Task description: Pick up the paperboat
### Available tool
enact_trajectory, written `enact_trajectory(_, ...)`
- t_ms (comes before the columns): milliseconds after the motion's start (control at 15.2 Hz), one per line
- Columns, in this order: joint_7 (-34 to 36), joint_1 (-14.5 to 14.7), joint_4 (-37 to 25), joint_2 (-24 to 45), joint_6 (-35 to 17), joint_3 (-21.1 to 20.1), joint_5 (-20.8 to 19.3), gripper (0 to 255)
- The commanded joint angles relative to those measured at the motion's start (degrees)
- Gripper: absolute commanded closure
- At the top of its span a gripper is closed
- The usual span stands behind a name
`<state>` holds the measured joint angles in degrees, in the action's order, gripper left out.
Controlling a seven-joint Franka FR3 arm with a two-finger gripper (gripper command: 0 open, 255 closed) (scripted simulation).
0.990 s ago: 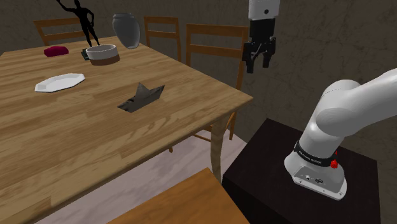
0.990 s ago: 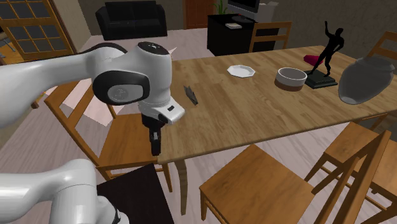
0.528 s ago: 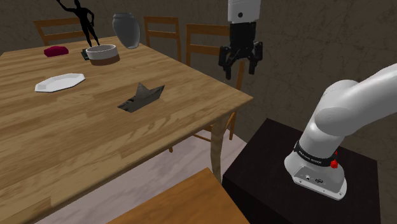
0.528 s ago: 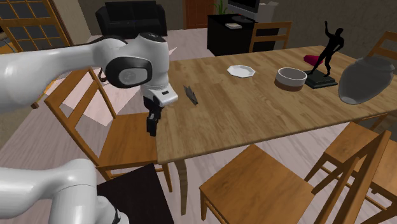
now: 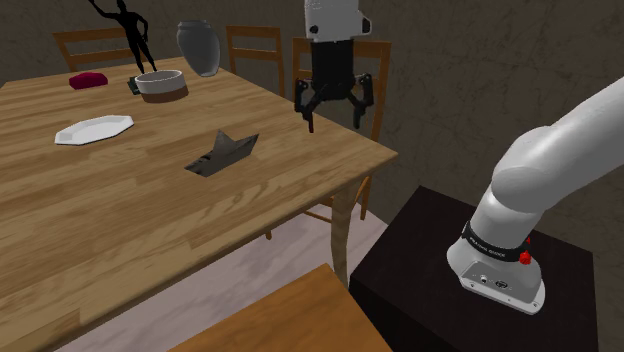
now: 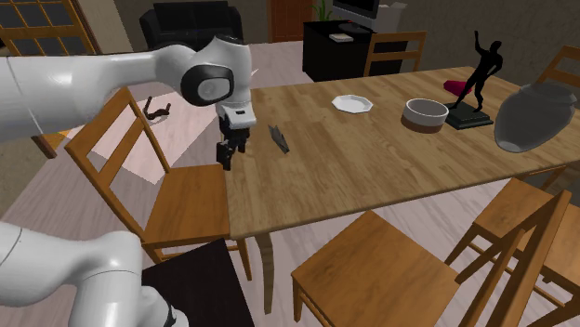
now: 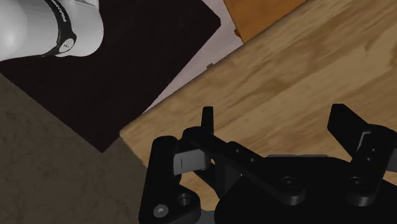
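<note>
The gripper (image 5: 335,117) hangs spread over the table (image 5: 120,220) near its corner, apart from the dark paperboat (image 5: 226,152); white plate (image 5: 93,129), bowl (image 5: 160,83) and vase (image 5: 199,47) stand beyond.

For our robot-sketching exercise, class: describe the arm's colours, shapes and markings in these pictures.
The arm has smooth, rounded white links with dark bands at the joints. Near its base sit a small red button and a grey plate. Its jaws are entirely black and angular.
</note>
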<state>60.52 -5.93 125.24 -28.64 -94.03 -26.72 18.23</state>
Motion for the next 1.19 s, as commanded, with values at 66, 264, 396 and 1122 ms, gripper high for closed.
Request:
enact_trajectory(66, 9.95, -2.17, -5.52, 6.37, -1.85, -4.56, -0.92, 0)
enact_trajectory(264, 20.14, -4.13, -11.59, 13.60, -3.45, -9.07, -3.57, 0)
enact_trajectory(396, 27.28, -5.02, -16.07, 19.04, -4.20, -11.79, -6.42, 0)
enact_trajectory(1122, 62.62, 4.50, -48.65, 52.00, 1.42, -13.43, -28.23, 0)
